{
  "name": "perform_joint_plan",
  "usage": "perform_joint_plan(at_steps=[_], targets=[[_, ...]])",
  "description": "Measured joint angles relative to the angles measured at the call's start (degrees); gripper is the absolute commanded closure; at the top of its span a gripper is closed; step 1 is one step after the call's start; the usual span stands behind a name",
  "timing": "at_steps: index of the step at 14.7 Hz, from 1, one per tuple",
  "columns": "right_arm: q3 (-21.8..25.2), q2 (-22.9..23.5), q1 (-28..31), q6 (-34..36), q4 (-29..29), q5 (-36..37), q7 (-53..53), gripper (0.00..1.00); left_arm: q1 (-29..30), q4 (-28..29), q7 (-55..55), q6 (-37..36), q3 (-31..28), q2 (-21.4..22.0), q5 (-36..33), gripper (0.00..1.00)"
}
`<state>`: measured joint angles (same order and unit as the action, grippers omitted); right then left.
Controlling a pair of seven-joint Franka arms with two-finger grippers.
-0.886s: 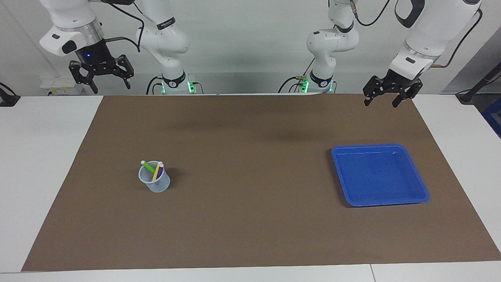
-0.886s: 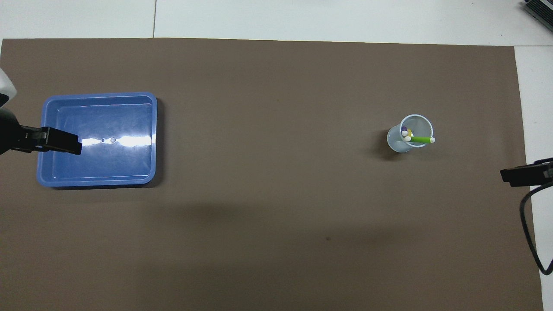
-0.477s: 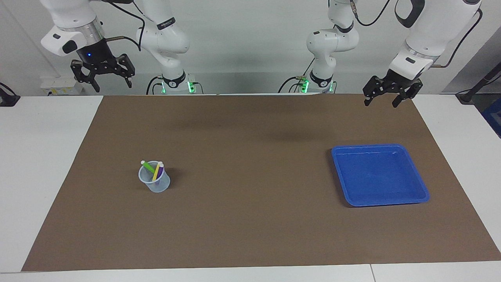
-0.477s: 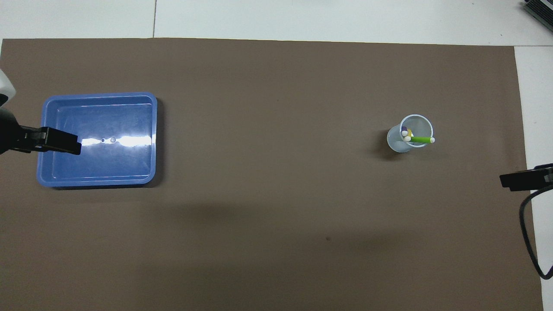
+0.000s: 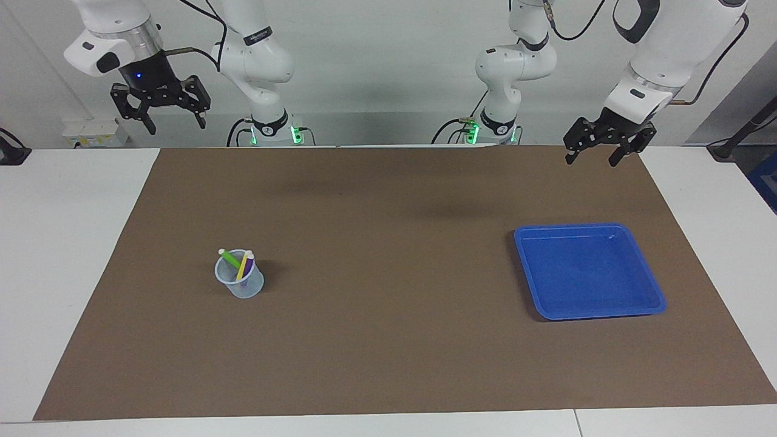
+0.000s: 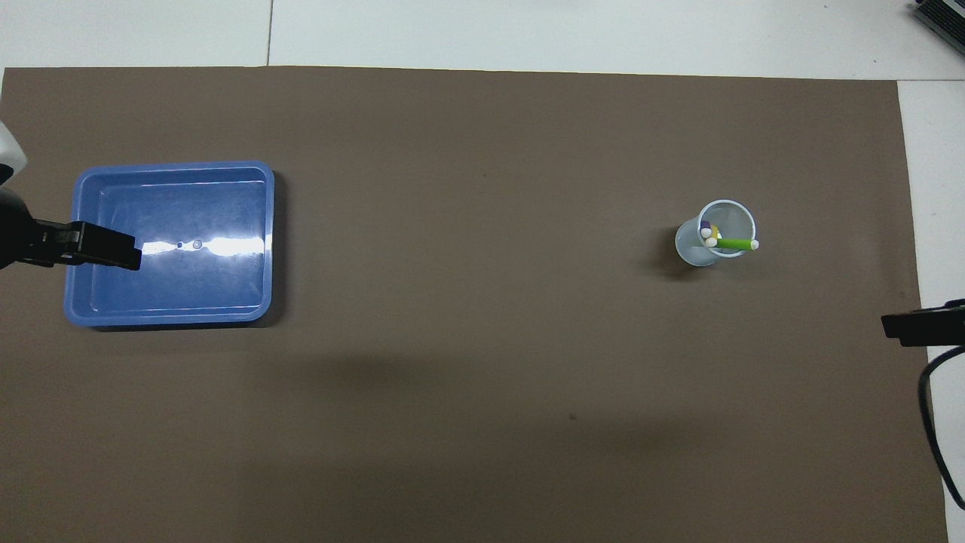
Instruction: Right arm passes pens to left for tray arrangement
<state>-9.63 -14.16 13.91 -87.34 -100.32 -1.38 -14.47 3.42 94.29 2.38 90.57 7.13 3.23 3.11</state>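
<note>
**Pens still in the cup, both grippers empty and spread**

Facing view: pens [image 5: 240,264] stand bunched in a small clear cup [image 5: 240,281] on the brown mat [image 5: 388,340], toward the right arm's end of the tabletop [image 5: 67,255]. Green one leans out over the rim; yellow and purple sit steeper, touching each other. Pale tips up. Blue tray [image 5: 587,271] is bare, well apart, toward the left arm's end. Right gripper [image 5: 173,122] is high over the robot-side edge of the tabletop, fingers spread, nothing in it. Left gripper [image 5: 593,154] is raised over the tray, also spread and empty, waiting.

Overhead view: cup [image 6: 716,232] mouth is narrow, three pens [image 6: 724,240] crowded inside. Tray [image 6: 172,243] is glossy, empty. Only parts of the left gripper [image 6: 113,251] and right gripper [image 6: 916,327] show.

Handling, my read: pens are light, stiff, smooth plastic, so likely to roll and twist in a pinch. Cup looks light too and may tip or lift with the pen. Take the green one first, on the barrel just below the pale tip, and pull along its lean.
</note>
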Motion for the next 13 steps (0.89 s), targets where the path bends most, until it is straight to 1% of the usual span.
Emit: perform_joint_plan(at_steps=[9, 13], targets=[[0.0, -0.5, 0.0, 1.0, 0.0, 0.0, -0.8, 0.0, 0.0, 0.1, 0.0, 0.0, 0.0, 0.0, 0.0, 0.0], [0.4, -0.6, 0.0, 1.6, 0.0, 0.0, -4.5, 0.0, 0.0, 0.1, 0.0, 0.0, 0.0, 0.0, 0.0, 0.0]])
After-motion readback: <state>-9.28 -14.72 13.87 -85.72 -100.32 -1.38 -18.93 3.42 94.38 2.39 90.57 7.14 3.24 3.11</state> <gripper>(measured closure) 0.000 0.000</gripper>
